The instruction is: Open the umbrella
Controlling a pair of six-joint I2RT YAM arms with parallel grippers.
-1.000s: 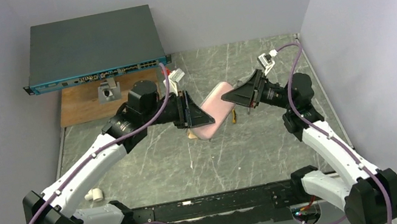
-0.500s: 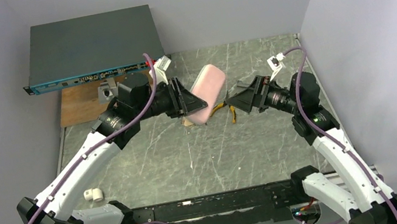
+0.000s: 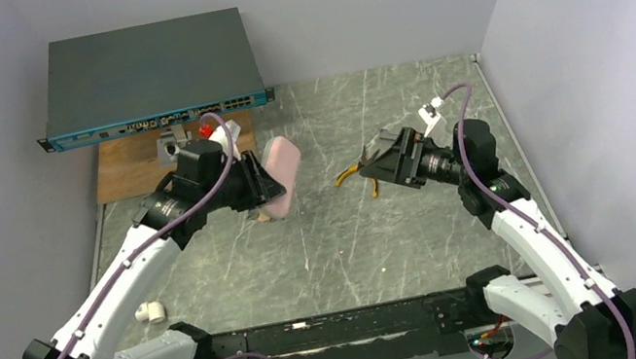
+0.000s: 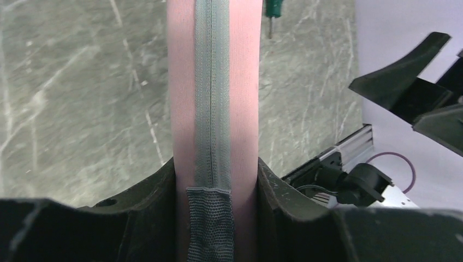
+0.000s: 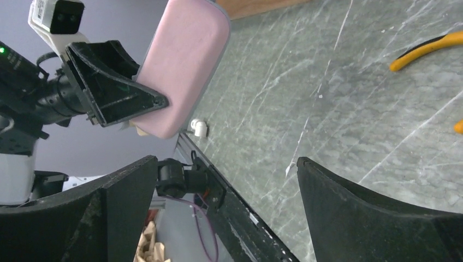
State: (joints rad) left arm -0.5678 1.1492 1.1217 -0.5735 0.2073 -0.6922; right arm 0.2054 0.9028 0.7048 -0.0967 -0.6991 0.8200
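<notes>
The umbrella is inside its pale pink sleeve (image 3: 281, 174), held off the table and tilted up. Only a cream bit of the handle (image 3: 260, 215) peeks out at the sleeve's lower end; canopy and shaft are hidden. My left gripper (image 3: 264, 187) is shut on the sleeve's lower part. In the left wrist view the sleeve (image 4: 213, 82), with a grey zip strip down its middle, runs up between the fingers (image 4: 153, 191). My right gripper (image 3: 378, 161) is open and empty, apart from the sleeve to its left. The right wrist view shows the sleeve (image 5: 183, 65) at upper left.
Yellow-handled pliers (image 3: 354, 173) lie on the marble table just left of the right gripper. A network switch (image 3: 148, 76) sits at the back left above a wooden board (image 3: 129, 168) with a metal bracket (image 3: 175, 145). A small white part (image 3: 152, 312) lies near the front left.
My left arm has carried the sleeve to the left and tipped it more upright. My right gripper has come away from the sleeve's far end and now stands apart from it.
</notes>
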